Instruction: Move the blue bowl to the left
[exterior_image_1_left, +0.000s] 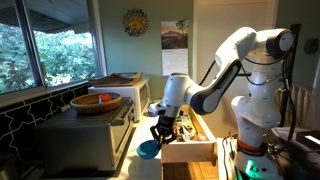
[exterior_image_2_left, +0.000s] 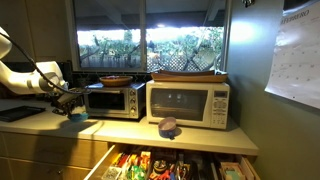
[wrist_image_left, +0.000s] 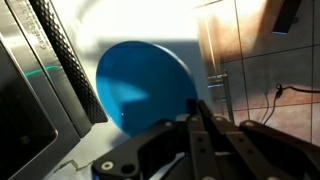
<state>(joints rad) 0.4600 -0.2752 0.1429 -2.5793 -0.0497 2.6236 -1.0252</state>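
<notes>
Daylight comes through the large glass window well off to the side of the black gripper in an exterior view, leaving you a dim, warm-toned room around the hand. In an exterior view the window behind the hand burns bright. In the wrist view the small round bright blue plastic bowl at the fingertips is unevenly lit. The white surface beyond it glares, and the fingers are dark and blurred.

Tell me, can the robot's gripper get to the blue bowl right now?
Yes. In the wrist view the gripper is right at the rim of the blue bowl, with nothing between them. The toaster oven stands close beside but does not cover it. The gripper already grips it.
</notes>
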